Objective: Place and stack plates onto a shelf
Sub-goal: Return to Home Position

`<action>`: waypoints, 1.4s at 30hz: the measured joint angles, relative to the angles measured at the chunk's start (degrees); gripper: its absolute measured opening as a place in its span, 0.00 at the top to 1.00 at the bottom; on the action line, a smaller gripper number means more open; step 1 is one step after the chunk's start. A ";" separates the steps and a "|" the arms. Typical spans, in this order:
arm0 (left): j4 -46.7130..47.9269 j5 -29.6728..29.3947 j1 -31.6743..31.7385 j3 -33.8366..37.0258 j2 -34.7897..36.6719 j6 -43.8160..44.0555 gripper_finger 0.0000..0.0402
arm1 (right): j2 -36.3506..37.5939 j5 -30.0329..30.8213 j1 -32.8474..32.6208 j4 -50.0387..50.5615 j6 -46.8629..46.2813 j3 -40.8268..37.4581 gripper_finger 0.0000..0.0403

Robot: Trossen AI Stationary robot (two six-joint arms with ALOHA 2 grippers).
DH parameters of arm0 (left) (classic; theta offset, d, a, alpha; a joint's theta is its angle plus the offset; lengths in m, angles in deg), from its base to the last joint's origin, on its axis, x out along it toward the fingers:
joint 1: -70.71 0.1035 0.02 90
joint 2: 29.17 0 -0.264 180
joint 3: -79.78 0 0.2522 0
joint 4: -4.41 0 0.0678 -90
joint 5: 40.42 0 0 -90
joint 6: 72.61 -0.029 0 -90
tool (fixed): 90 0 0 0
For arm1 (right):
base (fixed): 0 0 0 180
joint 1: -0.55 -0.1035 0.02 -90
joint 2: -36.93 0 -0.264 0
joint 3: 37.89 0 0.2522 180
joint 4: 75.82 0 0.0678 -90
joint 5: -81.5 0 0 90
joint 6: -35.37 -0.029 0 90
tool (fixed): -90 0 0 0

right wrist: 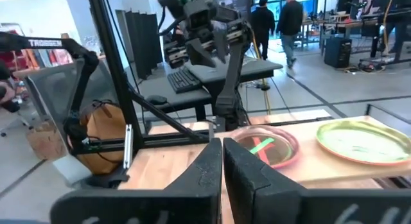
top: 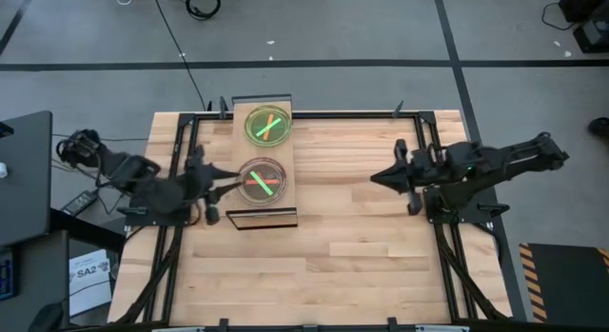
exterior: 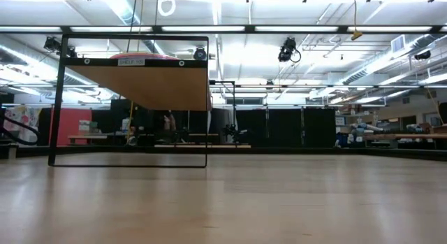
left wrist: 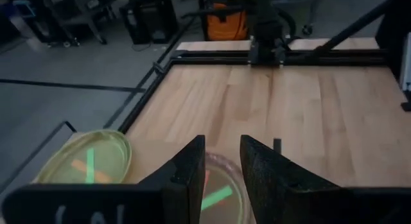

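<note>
Surface point(top: 362, 265): pale wood planks, bare at the near edge.

Left gripper point(top: 231, 183) hangs at the left side of the shelf point(top: 285, 153). Its fingers point(left wrist: 192, 179) are parted and hold nothing, just beside the near stack point(top: 264, 180).

Right gripper point(top: 378, 177) is well apart, right of the shelf, fingers pressed together and empty.

Near stack: pink rim, green stripe crossing a red one.

Far stack point(top: 268, 126): green plate on top, orange rim beneath, stripes crossed.

The low view shows the shelf's underside, raised on a dark frame point(exterior: 57, 97).
</note>
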 joint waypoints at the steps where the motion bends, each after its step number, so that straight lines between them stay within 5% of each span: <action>1: -0.25 -1.88 -1.99 1.95 1.45 1.07 0.74 | 1.29 0.21 0.00 1.49 0.31 0.02 0.95; 7: -4.54 -9.31 -10.62 15.67 8.99 5.64 0.74 | 6.59 0.24 0.00 8.11 4.27 0.02 0.96; 14: -22.28 -3.28 -9.68 31.32 15.65 0.50 0.74 | 7.44 0.32 1.21 9.29 5.98 0.02 0.96; 20: -41.27 11.09 -0.79 41.47 20.08 -10.69 0.74 | 6.88 -0.66 2.84 9.31 4.11 0.01 0.96; 28: -46.85 29.79 16.63 47.42 27.55 -15.71 0.74 | 7.33 -3.04 3.28 10.65 4.25 0.02 0.96; 42: -46.34 40.58 29.80 57.55 46.38 -17.22 0.74 | 13.13 -3.07 3.28 15.52 1.06 0.02 0.96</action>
